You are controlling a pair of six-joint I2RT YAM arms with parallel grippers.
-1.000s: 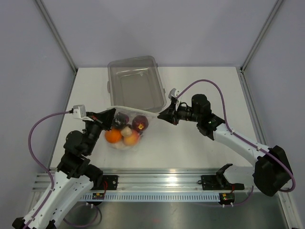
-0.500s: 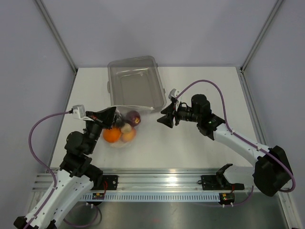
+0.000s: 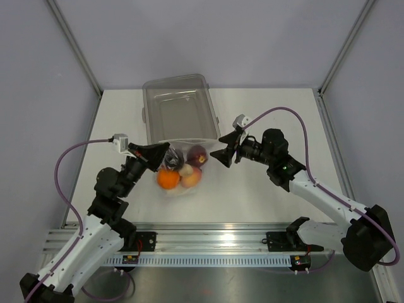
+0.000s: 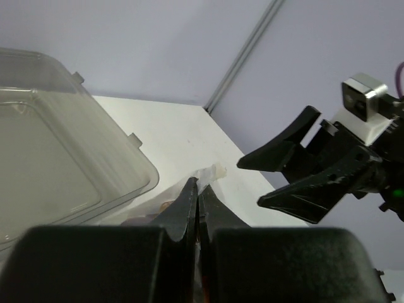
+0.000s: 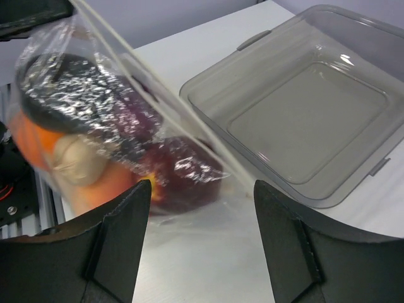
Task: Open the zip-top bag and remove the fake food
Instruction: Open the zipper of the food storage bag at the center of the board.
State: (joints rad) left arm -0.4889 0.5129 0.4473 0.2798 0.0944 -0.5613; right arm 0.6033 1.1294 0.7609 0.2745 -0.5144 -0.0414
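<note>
The zip-top bag [image 3: 182, 172] hangs just in front of the bin, with the fake food inside: an orange piece [image 3: 167, 179], a peach one [image 3: 190, 178] and a dark red one [image 3: 198, 153]. My left gripper [image 3: 162, 155] is shut on the bag's upper left edge; in the left wrist view its jaws [image 4: 197, 188] pinch the clear plastic, and the white strip end [image 4: 213, 171] pokes out past them. My right gripper [image 3: 225, 146] stands open just right of the bag, not touching it. In the right wrist view the bag [image 5: 110, 120] with its white zip strip [image 5: 165, 113] lies ahead of the open right gripper [image 5: 202, 189].
A rigid clear bin [image 3: 179, 115] stands behind the bag, near both grippers; it also shows in the left wrist view [image 4: 57, 170] and the right wrist view [image 5: 315, 107]. White table surface [image 3: 265, 120] extends to the right.
My right gripper has let go of the bag's right end, opened, and drawn back. My left arm has carried the bag to the right.
</note>
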